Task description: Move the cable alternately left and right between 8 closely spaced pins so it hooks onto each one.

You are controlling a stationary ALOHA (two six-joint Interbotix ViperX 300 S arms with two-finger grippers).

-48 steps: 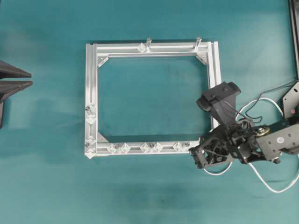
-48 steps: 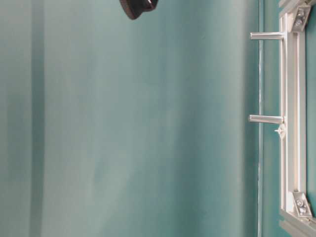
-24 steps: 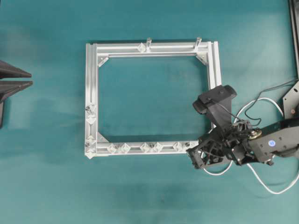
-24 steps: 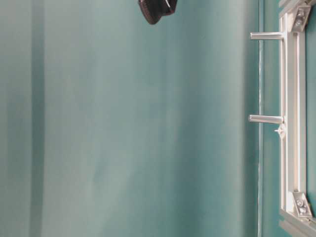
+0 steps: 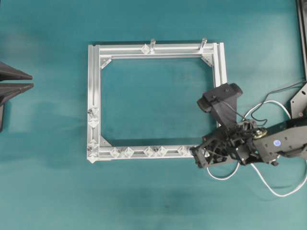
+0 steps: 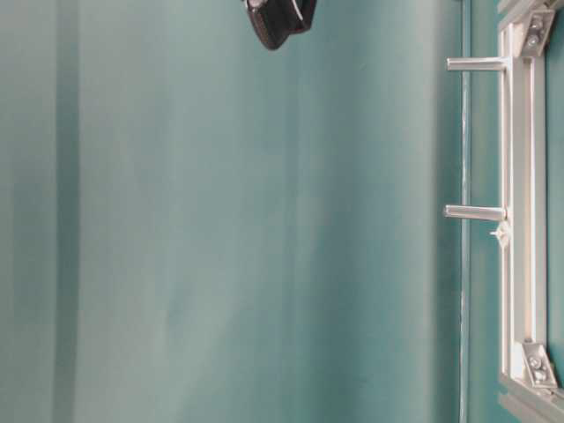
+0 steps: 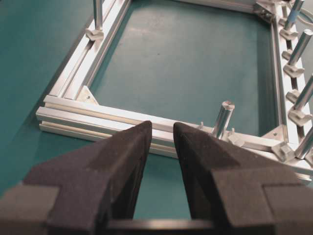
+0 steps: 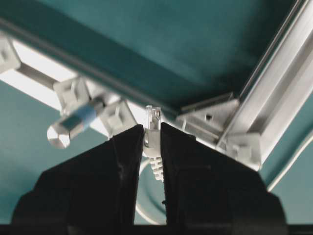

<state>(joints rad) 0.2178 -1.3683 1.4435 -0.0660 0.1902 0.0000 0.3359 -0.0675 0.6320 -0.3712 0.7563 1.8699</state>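
My right gripper (image 5: pixel 196 156) hovers at the near right corner of the aluminium frame (image 5: pixel 94 81). In the right wrist view it (image 8: pixel 151 131) is shut on the small white plug (image 8: pixel 153 116), whose tip points at the corner bracket (image 8: pixel 208 117). The white cable (image 5: pixel 225 175) trails in loose loops on the table behind that arm. The pins (image 5: pixel 162 151) sit in close pairs along the near rail; the nearest one (image 8: pixel 119 116) lies just left of the plug. My left gripper (image 5: pixel 29 80) waits at the table's left edge, open and empty (image 7: pixel 161 132).
Two taller round posts (image 5: pixel 153 44) (image 5: pixel 203 43) stand on the far rail. More studs sit on the left rail (image 5: pixel 92 117). A thin black wire (image 5: pixel 268 98) runs to the wrist camera. Dark equipment (image 5: pixel 300 103) lines the right edge.
My right gripper has shifted a little left and towards the near rail, carrying the plug up to the frame's corner. The left gripper has not moved.
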